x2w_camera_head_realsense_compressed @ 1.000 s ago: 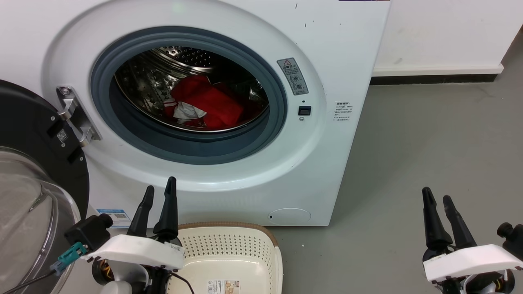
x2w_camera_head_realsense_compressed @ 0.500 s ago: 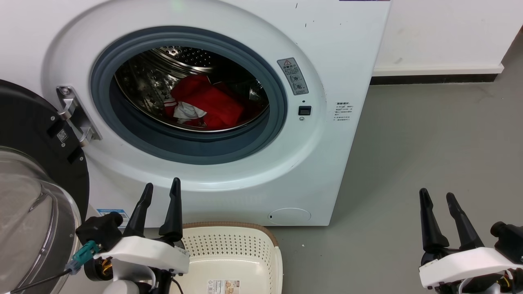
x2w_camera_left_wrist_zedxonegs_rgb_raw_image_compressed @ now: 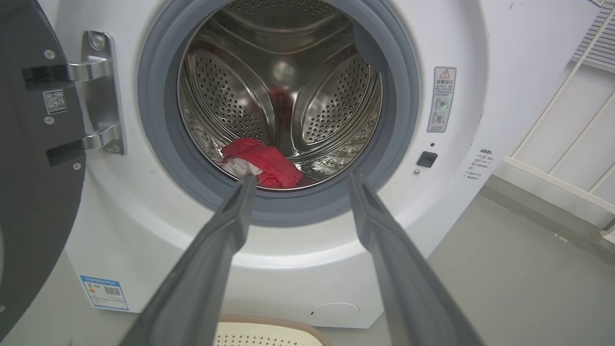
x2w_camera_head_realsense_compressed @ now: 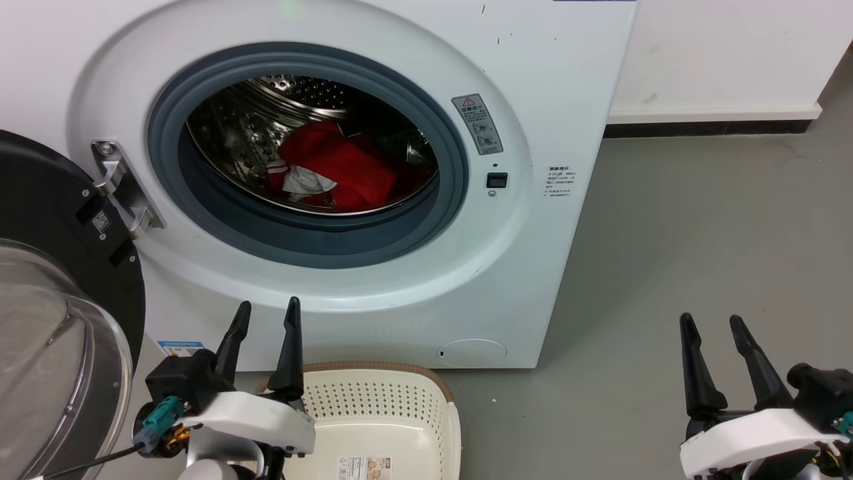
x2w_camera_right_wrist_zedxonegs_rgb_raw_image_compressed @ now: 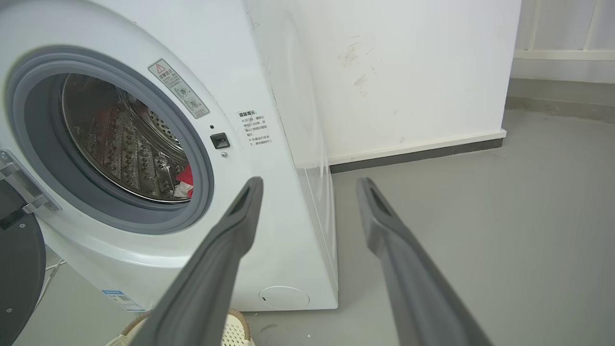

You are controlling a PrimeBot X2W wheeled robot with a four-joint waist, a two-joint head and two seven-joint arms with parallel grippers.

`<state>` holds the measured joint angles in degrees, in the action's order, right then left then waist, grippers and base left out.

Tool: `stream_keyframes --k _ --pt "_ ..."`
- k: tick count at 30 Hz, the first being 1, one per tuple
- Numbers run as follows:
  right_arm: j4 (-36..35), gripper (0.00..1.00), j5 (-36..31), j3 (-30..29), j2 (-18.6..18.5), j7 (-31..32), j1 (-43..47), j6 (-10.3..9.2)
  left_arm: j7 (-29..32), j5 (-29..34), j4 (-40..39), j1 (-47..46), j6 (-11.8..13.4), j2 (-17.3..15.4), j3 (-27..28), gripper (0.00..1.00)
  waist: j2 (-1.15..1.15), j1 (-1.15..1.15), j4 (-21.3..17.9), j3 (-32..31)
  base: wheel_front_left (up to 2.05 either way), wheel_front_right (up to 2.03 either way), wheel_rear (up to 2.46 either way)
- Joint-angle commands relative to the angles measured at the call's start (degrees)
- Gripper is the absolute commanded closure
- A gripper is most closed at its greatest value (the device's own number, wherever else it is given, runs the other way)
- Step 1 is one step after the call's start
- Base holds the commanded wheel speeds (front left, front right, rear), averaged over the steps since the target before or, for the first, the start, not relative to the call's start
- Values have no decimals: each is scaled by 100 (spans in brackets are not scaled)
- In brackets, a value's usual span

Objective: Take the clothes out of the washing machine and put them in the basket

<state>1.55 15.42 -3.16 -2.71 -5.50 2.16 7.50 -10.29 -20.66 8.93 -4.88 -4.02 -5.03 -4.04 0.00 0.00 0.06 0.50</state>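
Spread as wide as a second ago, our left gripper (x2w_camera_head_realsense_compressed: pixel 268 302) and right gripper (x2w_camera_head_realsense_compressed: pixel 710 319) hang empty at bottom frame, pre-reach; next we enter the washing machine (x2w_camera_head_realsense_compressed: pixel 553 73) for the clothes (x2w_camera_head_realsense_compressed: pixel 343 170).

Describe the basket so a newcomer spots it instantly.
Find the big white washing machine with its door open. On the grey floor in front of its base sits the basket. Unlike the smooth white machine, it is cream plastic full of holes, with a brown rim and a paper label inside.
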Motion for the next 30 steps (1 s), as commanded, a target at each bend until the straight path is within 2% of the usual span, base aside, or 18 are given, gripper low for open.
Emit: stream_keyframes --k 1,15,30 --pt "-81 0 -143 -6 -26 -2 25 -2 -58 159 4 -60 34 -53 -18 0 0 0 0 -2 0 0 0" --pt "-156 0 -937 -2 -26 6 119 -2 -224 796 128 -68 128 -47 -32 0 0 0 -18 9 0 0 0" --pt "-174 0 -1492 42 -26 -72 159 -2 -396 1385 285 -96 177 -6 5 0 0 0 -12 22 0 0 0"
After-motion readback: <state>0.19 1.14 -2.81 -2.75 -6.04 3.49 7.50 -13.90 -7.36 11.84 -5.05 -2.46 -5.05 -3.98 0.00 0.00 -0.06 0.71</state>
